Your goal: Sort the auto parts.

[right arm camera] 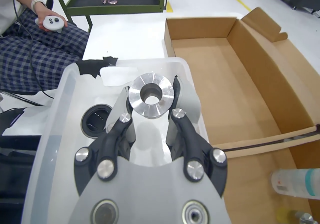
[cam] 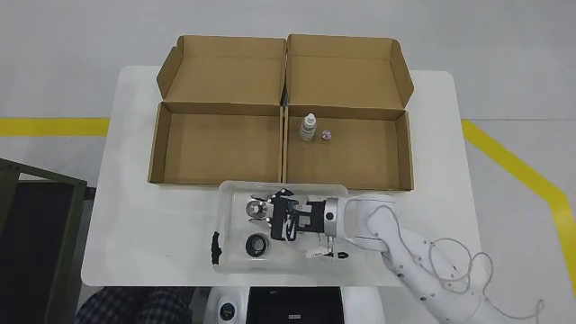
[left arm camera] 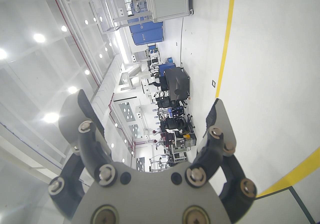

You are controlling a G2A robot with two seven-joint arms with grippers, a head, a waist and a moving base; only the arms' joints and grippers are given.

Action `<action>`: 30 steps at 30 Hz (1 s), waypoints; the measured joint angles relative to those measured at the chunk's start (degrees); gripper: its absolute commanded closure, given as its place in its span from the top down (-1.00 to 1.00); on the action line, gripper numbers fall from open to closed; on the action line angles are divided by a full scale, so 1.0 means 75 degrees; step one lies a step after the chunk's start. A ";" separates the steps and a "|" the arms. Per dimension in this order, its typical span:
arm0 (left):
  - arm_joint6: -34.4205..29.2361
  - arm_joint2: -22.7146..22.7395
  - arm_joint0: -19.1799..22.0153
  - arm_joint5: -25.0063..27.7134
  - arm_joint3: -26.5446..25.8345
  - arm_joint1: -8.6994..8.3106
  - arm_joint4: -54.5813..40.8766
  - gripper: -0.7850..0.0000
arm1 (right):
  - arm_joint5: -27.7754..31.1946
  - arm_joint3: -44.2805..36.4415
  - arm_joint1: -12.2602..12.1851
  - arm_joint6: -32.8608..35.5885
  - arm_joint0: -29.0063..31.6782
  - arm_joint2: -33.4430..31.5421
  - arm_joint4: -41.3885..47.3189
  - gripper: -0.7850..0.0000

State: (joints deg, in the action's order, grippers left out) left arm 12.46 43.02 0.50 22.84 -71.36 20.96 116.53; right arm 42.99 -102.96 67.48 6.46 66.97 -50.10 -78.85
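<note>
My right gripper [right arm camera: 151,97] is shut on a silver metal ring [right arm camera: 140,92] with a round bore, held above the clear plastic bin [right arm camera: 62,80]. In the top view this gripper [cam: 273,217] is above the bin [cam: 283,186] near its left half. A black round part [right arm camera: 96,121] lies on the bin floor, also seen as the black round part [cam: 258,246] from above. My left gripper [left arm camera: 150,100] is open and holds nothing, with the room and floor behind it.
Two open cardboard boxes stand behind the bin: the left box [cam: 216,148] is bare, the right box [cam: 360,157] holds a small bottle [cam: 309,127] and a small part [cam: 328,134]. A black flat piece [cam: 215,247] is stuck on the left rim of the bin.
</note>
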 measured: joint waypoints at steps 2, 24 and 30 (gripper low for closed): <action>0.0000 0.0000 0.0000 0.0000 0.0000 0.0000 0.0000 1.00 | 0.0059 -0.0234 -0.0047 -0.0054 0.0107 -0.0183 0.0047 -1.00; 0.0000 0.0000 0.0000 0.0000 0.0000 0.0000 0.0000 1.00 | -0.0181 -0.1764 -0.0305 -0.1028 0.0754 -0.1909 0.1008 -1.00; 0.0000 0.0000 0.0000 0.0000 0.0000 0.0000 0.0000 1.00 | -0.0222 -0.1747 -0.0304 -0.1164 0.0767 -0.1931 0.1103 -1.00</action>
State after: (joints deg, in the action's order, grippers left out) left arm 12.46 43.02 0.50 22.84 -71.36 20.96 116.53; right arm 41.32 -116.07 65.20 -2.27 72.72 -64.58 -70.58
